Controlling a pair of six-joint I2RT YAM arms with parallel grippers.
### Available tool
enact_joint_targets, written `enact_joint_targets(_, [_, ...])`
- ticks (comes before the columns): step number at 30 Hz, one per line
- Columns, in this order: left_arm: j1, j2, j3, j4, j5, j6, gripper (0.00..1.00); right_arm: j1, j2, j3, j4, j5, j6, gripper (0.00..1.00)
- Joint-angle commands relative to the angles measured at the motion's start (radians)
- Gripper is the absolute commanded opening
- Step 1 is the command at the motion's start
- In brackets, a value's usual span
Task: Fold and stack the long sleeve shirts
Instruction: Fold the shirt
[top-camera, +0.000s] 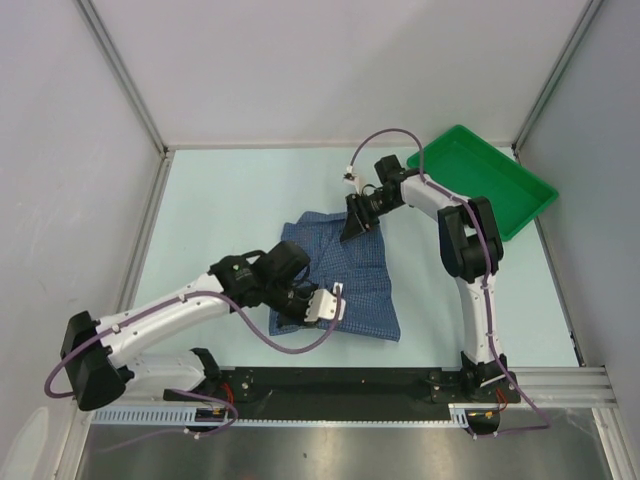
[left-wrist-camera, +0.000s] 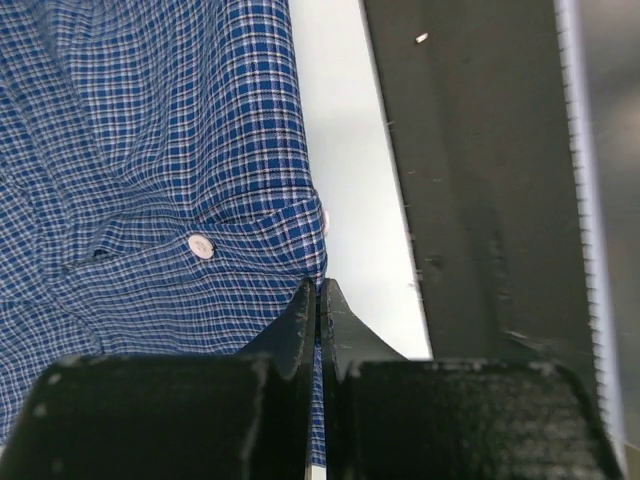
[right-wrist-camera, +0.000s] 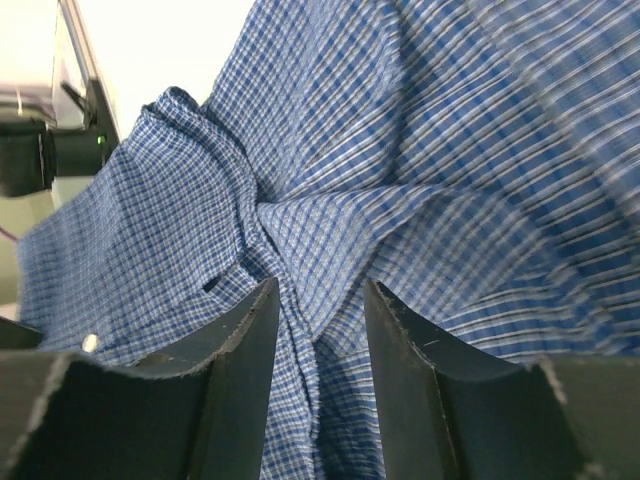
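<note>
Shirt (top-camera: 362, 285) lies rumpled, in a roughly square shape, at the centre of the table (top-camera: 230, 200) in the top view. The tray (top-camera: 480, 180) stands well apart at the upper right. We see the left gripper (top-camera: 325, 303) at the shirt's lower left edge. The left wrist view shows its jaws pressed together on the hem, with a strip of check cloth between them, just below and right of a white button (left-wrist-camera: 201, 245). A black rail (left-wrist-camera: 480, 180) runs down the right of that frame. The right gripper (top-camera: 355, 228) sits at the shirt's upper edge. In the right wrist view its jaws stand narrowly apart, straddling a raised pucker of cloth at lower centre. We cannot tell whether they touch it.
</note>
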Motion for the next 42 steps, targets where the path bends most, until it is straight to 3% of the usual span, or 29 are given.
enact_joint_targets(1, [0.077,0.074,0.154,-0.176,0.180,0.012,0.00,0.004,-0.062,0.013,-0.067,-0.032,-0.086,0.44])
enact_joint_targets(8, [0.326,0.340,0.393,-0.275,0.261,0.133,0.00,-0.051,-0.055,0.086,-0.132,-0.038,-0.098,0.51])
enact_joint_targets(15, [0.482,0.733,0.741,-0.355,0.267,0.228,0.00,-0.145,-0.032,0.194,-0.192,-0.036,-0.081,0.82])
enact_joint_targets(18, [0.528,0.917,0.957,-0.412,0.278,0.281,0.01,-0.186,0.000,0.247,-0.242,-0.046,-0.095,0.87])
enact_joint_targets(22, [0.587,1.130,1.240,-0.446,0.292,0.267,0.02,-0.220,0.028,0.271,-0.267,-0.061,-0.089,0.89])
enact_joint_targets(26, [0.617,1.230,1.276,-0.437,0.270,0.291,0.03,-0.223,0.045,0.264,-0.264,-0.052,-0.097,0.89])
enact_joint_targets(29, [0.628,1.241,1.231,-0.374,0.281,0.272,0.14,-0.220,0.056,0.238,-0.258,-0.023,-0.110,0.88])
enact_joint_targets(32, [0.642,1.201,1.161,-0.242,0.293,0.168,0.43,-0.216,0.054,0.209,-0.253,0.013,-0.123,0.81])
enact_joint_targets(38, [0.711,1.083,1.116,-0.191,0.332,0.008,0.59,-0.216,0.011,0.159,-0.227,0.066,-0.150,0.68])
enact_joint_targets(40, [0.745,1.051,1.064,-0.199,0.349,-0.062,0.74,-0.214,0.004,0.139,-0.227,0.086,-0.163,0.67])
enact_joint_targets(42, [0.797,1.007,1.017,-0.206,0.365,-0.104,0.77,-0.214,-0.001,0.117,-0.226,0.091,-0.181,0.63])
